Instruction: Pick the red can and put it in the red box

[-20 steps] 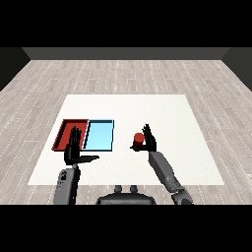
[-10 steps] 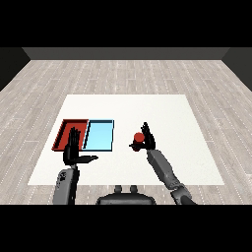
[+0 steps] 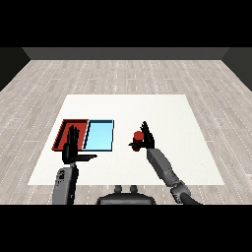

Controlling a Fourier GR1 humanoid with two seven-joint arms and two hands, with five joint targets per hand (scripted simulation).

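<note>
A: Right robot hand [image 3: 145, 138]?
B: Raised over the tabletop [image 3: 162, 110], right of middle, fingers straight and pointing up, thumb reaching left to the red can [image 3: 138, 140]. Pressed against the can's right side; not curled round it, as far as can be told.

A: And the red can?
B: Upright, just left of that palm, roughly midway between the near and far edges of the tabletop. Whether standing on the surface or lifted slightly, cannot tell. Outside both trays, just right of the light blue tray [image 3: 99, 136].

A: Left robot hand [image 3: 71, 148]?
B: Held open, fingers straight up, thumb stretched out to the right. Holding nothing. Raised near the near-left part of the tabletop, overlapping the near edge of the red tray [image 3: 64, 134] in the head view.

A: Trays?
B: Side by side toward the left edge of the tabletop, touching along one long side. Red on the left, light blue on the right, nearer the can. Nothing seen lying in either.

A: Beyond that?
B: White tabletop on a pale plank floor [image 3: 123, 74].
</note>
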